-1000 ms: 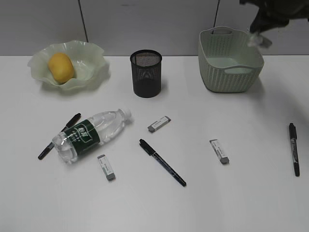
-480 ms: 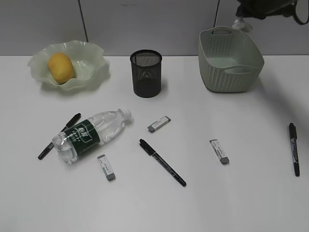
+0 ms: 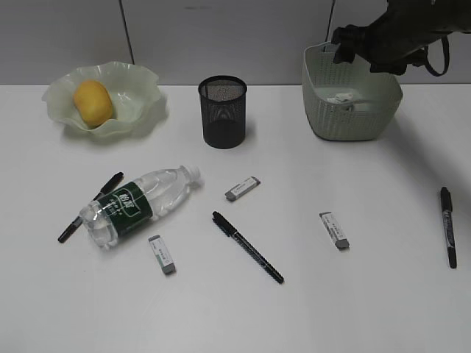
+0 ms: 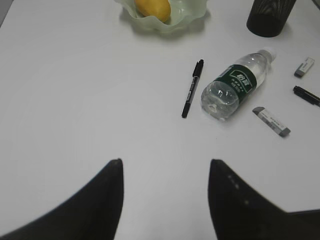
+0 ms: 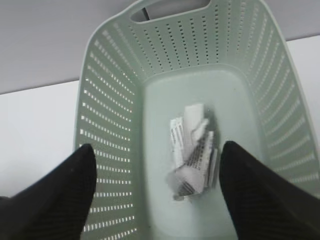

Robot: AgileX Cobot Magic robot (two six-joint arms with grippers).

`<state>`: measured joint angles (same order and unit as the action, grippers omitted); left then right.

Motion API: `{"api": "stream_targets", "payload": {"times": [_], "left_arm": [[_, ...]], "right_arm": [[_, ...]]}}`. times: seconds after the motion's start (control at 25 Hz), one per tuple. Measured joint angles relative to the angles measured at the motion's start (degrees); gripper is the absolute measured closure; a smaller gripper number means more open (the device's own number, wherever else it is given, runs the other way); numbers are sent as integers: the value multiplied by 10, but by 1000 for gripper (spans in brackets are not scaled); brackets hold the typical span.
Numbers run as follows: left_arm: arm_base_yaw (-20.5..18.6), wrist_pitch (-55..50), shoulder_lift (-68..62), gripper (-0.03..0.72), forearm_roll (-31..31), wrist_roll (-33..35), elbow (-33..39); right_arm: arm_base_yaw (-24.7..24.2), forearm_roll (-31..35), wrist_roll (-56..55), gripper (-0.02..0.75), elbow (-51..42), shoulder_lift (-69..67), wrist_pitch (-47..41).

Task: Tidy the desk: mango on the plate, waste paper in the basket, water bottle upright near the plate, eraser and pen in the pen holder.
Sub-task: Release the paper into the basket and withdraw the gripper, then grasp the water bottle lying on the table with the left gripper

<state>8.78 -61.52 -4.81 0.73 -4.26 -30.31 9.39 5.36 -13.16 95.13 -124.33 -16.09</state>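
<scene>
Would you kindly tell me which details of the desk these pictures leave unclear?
- Right claw, right wrist view: the fingertips are dark and blurred; in the exterior view it is a dark blur above the basket.
- Waste paper: its print is too small to read.
- Pen holder, exterior view: the dark mesh hides its inside.
- Water bottle, left wrist view: the label text is too small.

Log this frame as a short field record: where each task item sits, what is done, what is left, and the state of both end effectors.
mango: in plate
waste paper: on basket floor
water bottle: lying on its side on desk
pen holder: upright, nothing seen inside
pens: three on desk
erasers: three on desk
left end effector: open, empty
right end effector: open, over basket
remaining: bottle, pens, erasers
</scene>
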Motion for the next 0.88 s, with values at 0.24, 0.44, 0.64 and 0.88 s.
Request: {"api": "stream_targets", "payload": {"times": [0.24,0.44,0.64,0.88], "left_arm": [[0,0,0,276,-1,0,0],[0,0,0,276,-1,0,0],[0,0,0,276,0,0,0],[0,0,0,281,-3,0,0]], "right_arm": [[0,-2,41,163,7,60,-86],[0,-2,78,169,12,129,-246],[0,-2,104,172,12,174,-404],[0,-4,126,174,12,211,-520]]}}
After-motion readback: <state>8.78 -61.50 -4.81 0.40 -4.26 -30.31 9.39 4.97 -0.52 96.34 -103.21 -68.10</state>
